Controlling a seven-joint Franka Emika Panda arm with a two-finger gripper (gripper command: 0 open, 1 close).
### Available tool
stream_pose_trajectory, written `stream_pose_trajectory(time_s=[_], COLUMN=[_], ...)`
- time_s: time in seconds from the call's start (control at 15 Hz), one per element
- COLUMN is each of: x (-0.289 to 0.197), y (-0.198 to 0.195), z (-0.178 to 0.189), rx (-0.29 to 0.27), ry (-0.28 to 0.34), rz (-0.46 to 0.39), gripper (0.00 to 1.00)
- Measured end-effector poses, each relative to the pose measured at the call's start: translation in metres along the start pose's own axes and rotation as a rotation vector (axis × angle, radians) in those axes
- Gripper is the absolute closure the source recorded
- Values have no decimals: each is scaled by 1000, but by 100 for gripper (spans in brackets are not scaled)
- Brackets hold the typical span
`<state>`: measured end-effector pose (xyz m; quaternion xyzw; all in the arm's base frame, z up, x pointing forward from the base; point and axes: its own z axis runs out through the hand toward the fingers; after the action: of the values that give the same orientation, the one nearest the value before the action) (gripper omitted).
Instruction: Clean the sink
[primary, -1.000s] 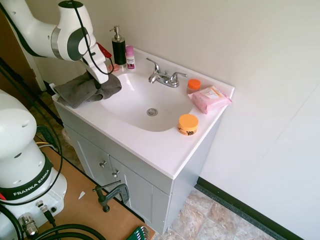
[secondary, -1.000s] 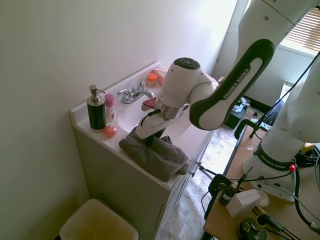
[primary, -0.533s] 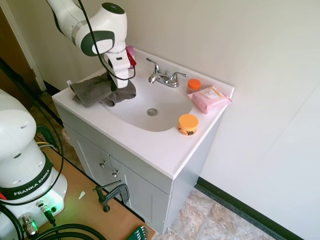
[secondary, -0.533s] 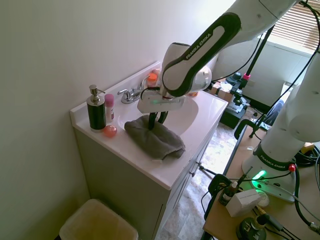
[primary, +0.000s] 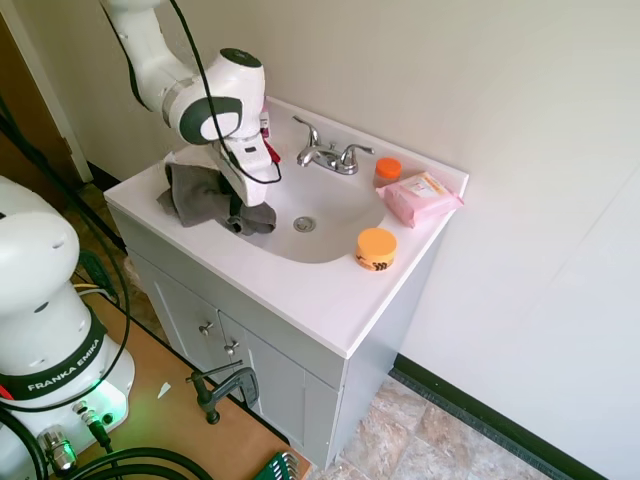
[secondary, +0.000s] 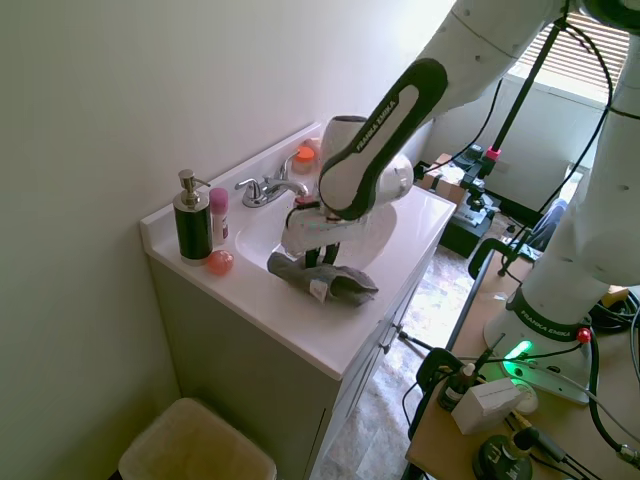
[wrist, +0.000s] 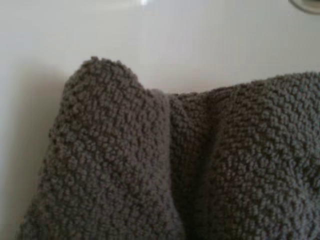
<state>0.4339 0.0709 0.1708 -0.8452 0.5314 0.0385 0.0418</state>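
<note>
The sink (primary: 335, 205) is a glossy white oval basin with a chrome drain (primary: 304, 224) and a chrome faucet (primary: 328, 155). My gripper (primary: 238, 207) is shut on a grey towel (primary: 200, 192) and points down at the basin's left slope. The towel drapes from the left rim into the bowl. In the second exterior view the gripper (secondary: 320, 257) pinches the bunched towel (secondary: 325, 283) at the basin's near edge. The wrist view is mostly filled by the towel (wrist: 200, 170), lying on white basin surface (wrist: 200, 45), with the drain (wrist: 307, 3) at one corner.
An orange jar (primary: 376, 248), a pink wipes pack (primary: 420, 197) and a small orange-lidded jar (primary: 388, 169) sit on the right rim. A soap dispenser (secondary: 191, 220), a pink bottle (secondary: 218, 216) and a small pink ball (secondary: 219, 262) stand at the back left corner. A bin (secondary: 195, 448) stands on the floor.
The gripper has dragged the grey towel from the vanity's left rim rightward and down into the basin, toward the drain. The towel is more bunched now.
</note>
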Motion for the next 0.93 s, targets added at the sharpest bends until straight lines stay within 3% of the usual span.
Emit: stream_pose_trajectory(time_s=[0.27, 0.93], x=[33, 120], y=[11, 29], z=[0, -25], rx=[-54, -85], ry=[147, 363], rz=[-75, -169], gripper=[100, 100])
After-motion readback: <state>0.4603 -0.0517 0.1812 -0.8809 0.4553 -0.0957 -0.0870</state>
